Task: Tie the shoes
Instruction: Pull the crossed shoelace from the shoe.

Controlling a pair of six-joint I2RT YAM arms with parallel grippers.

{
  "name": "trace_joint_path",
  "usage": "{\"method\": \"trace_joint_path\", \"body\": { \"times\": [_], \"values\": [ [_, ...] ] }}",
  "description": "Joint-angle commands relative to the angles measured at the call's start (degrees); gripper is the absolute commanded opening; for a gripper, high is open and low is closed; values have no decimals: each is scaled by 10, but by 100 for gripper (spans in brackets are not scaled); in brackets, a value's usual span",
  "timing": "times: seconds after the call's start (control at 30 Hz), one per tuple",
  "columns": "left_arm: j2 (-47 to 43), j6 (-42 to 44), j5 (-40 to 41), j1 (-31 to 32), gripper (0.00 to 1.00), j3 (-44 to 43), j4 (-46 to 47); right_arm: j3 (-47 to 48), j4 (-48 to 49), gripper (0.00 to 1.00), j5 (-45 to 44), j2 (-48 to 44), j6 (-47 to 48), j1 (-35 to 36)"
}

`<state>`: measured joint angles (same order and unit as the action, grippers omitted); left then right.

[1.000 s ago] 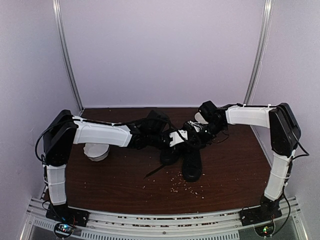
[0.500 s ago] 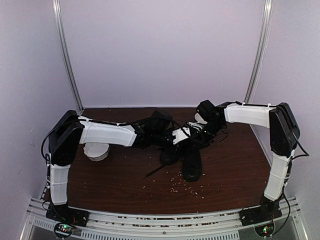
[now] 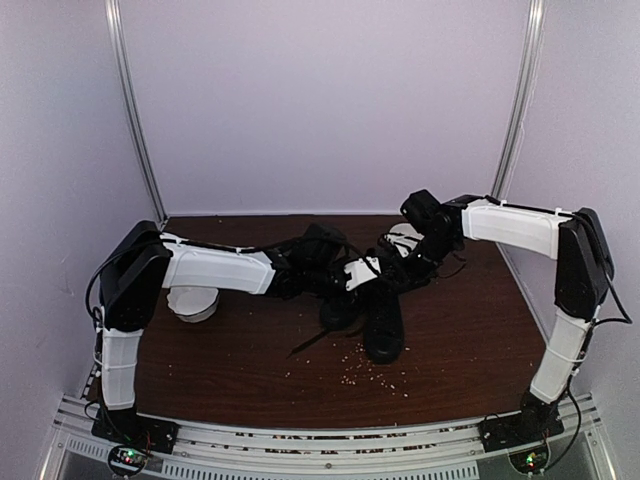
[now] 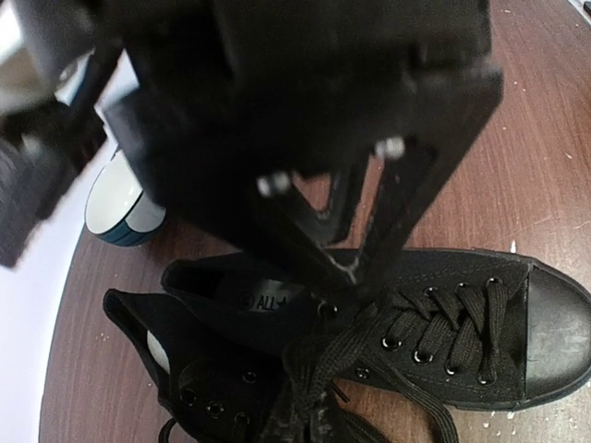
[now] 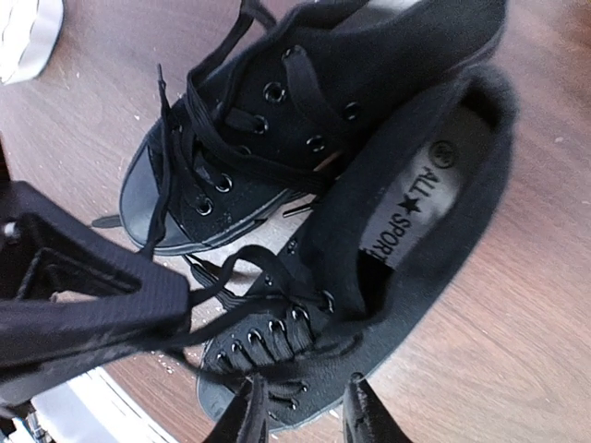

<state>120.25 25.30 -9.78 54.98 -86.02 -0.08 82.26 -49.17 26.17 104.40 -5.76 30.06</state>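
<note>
While the shoes (image 3: 372, 315) lie side by side and touching around the middle of the table (image 3: 470, 340), a lace (image 4: 340, 338) is pinched between the closed fingers of the left gripper (image 4: 343, 269) just above them. The right gripper (image 5: 305, 411) is poised over the shoes, its fingers slightly parted with nothing between them. A bowl (image 3: 193, 302) is seen near the left edge.
</note>
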Motion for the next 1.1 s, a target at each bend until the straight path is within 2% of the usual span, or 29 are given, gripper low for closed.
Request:
{"method": "trace_joint_path", "body": {
  "times": [0.0,0.13,0.23,0.33,0.4,0.47,0.57,0.67,0.83,1.07],
  "values": [
    [-3,-25,4,-1,0,-16,15,-2,-2,28,-35,-47,-23,-6],
    [-5,-45,3,-4,0,-22,1,-52,39,26,-68,-98,-67,-9],
    [-6,-71,2,-4,0,-38,-33,-139,107,26,-74,-170,-115,-8],
    [-6,-102,-11,-7,0,-49,-66,-249,228,25,-88,-246,-186,7],
    [-6,-124,-25,-11,0,-55,-79,-320,345,25,-104,-287,-228,38],
    [-6,-141,-33,-14,0,-57,-84,-361,409,25,-147,-307,-248,75],
    [-3,-159,-42,-21,0,-62,-89,-396,493,25,-190,-306,-254,112],
    [2,-176,-57,-29,0,-71,-91,-412,563,25,-168,-271,-267,116],
    [6,-188,-61,-33,0,-72,-83,-425,645,23,-179,-214,-289,120],
    [16,-206,-71,-37,0,-73,-63,-420,694,18,-229,-160,-276,128]
  ]
}}
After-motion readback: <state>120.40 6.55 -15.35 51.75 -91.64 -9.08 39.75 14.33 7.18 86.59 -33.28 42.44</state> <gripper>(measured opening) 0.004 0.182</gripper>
